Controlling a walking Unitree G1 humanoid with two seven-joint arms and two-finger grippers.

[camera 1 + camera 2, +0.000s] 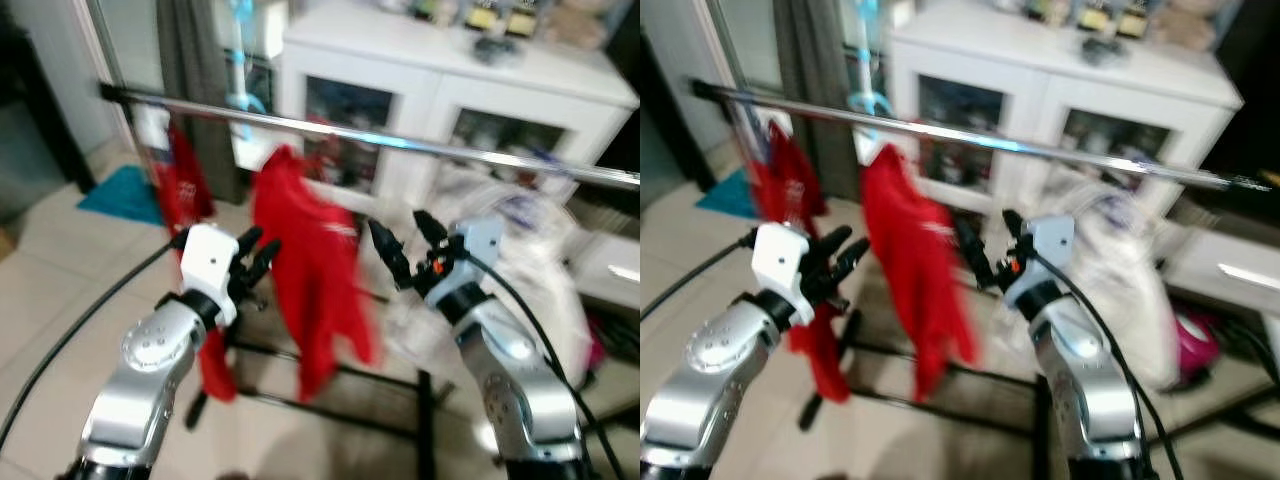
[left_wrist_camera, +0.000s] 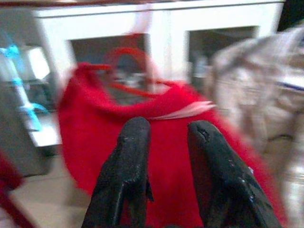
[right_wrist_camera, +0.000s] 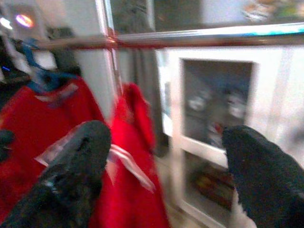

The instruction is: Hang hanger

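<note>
A chrome rail (image 1: 400, 140) runs across the scene at chest height. A red garment (image 1: 310, 260) hangs from it on a hanger whose reddish hook (image 2: 142, 28) is blurred. A second red garment (image 1: 185, 185) hangs farther left. My left gripper (image 1: 258, 255) is just left of the middle garment, its fingers (image 2: 128, 161) slightly apart with nothing between them. To the right of that garment my right gripper (image 1: 405, 240) stands wide open and empty below the rail (image 3: 199, 35). The picture is blurred by motion.
A white cabinet (image 1: 450, 80) with glass doors stands behind the rail. A pale garment hangs from the rail at the right. The rack's black base bars (image 1: 330, 405) cross the tiled floor below. A grey curtain (image 1: 195, 60) and a teal mat (image 1: 120, 195) are at the left.
</note>
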